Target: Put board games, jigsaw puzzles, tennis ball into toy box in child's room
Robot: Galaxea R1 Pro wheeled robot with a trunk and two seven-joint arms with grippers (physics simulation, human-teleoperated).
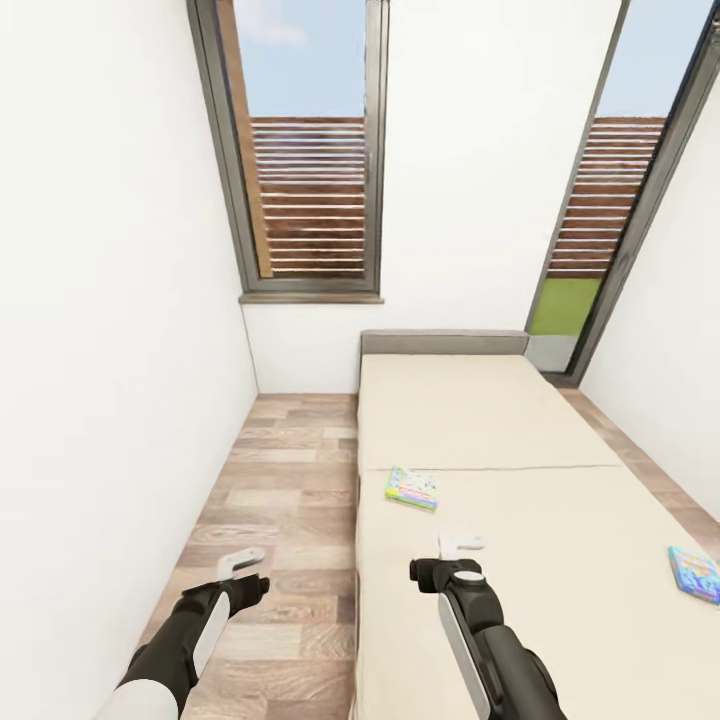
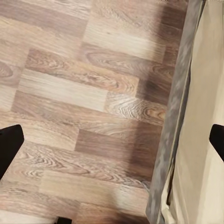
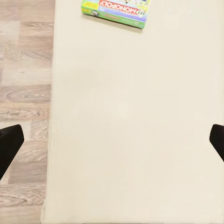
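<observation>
A: Where are the games?

B: Both lie flat on the bed point(image 1: 500, 420), well apart. The white-green Monopoly box point(image 1: 412, 488) sits near the mattress's left edge, about midway along it. The smaller blue board game point(image 1: 695, 574) lies nearer, at the bed's right side, partly cut off by the picture's edge.

A: And the arms?

B: The right gripper point(image 1: 460, 545) hangs over the near part of the mattress, with the Monopoly box just beyond it; in its wrist view the two dark fingertips point(image 3: 9, 142) stand wide apart with nothing between them. The left gripper point(image 1: 241, 562) hangs over the wooden floor point(image 1: 290, 470) left of the bed, its fingertips point(image 2: 8, 144) likewise spread, holding nothing.

A: Anything else?

B: White walls, a grey-framed window point(image 1: 305, 150) at the far end, and a glass door point(image 1: 600, 200) at the far right.
</observation>
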